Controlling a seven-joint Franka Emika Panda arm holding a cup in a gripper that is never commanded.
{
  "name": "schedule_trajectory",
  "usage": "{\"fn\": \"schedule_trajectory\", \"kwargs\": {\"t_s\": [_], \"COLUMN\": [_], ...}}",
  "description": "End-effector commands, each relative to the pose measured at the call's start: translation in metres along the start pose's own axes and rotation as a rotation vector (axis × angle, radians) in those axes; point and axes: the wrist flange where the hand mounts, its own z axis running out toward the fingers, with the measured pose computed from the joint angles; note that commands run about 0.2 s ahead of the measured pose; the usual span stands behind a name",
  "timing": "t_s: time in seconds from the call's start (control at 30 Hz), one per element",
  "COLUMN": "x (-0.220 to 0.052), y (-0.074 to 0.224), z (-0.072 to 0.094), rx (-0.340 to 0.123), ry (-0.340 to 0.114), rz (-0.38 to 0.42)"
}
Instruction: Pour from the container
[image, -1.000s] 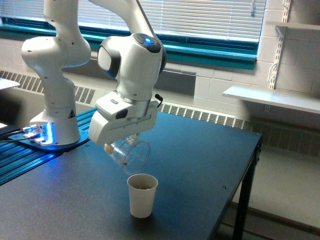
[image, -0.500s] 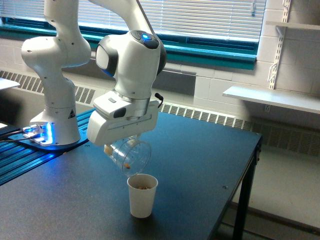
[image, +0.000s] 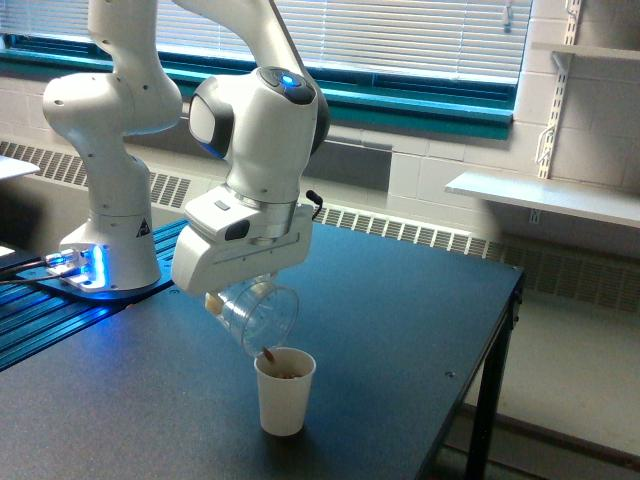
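Pouring is what we judge the step in hand to be. In the exterior view, the only one we have, the white Franka arm carries the clear transparent plastic cup (image: 258, 317) tipped steeply, its mouth turned down and toward the exterior view's right, right over the small white paper cup (image: 284, 390). That tilt lets the contents slide out. One brown bit sits at the clear cup's lower lip, just above the paper cup's rim, and brown bits show inside the paper cup. The claw (image: 237, 292) is clamped on the clear cup near its base, mostly hidden under the white hand housing. The paper cup stands upright on the dark table (image: 400, 320), near its front edge.
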Motion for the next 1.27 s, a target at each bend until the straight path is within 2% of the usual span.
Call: {"fn": "schedule_trajectory", "kwargs": {"t_s": [0.03,0.5,1.27], "x": [0.005,-0.005,-0.012], "y": [-0.008,-0.009,-0.005], "z": [-0.001,0.001,-0.026], "rx": [0.023,0.019,0.061], "ry": [-0.010,-0.017,0.018], "rz": [-0.006,-0.019,-0.018]}}
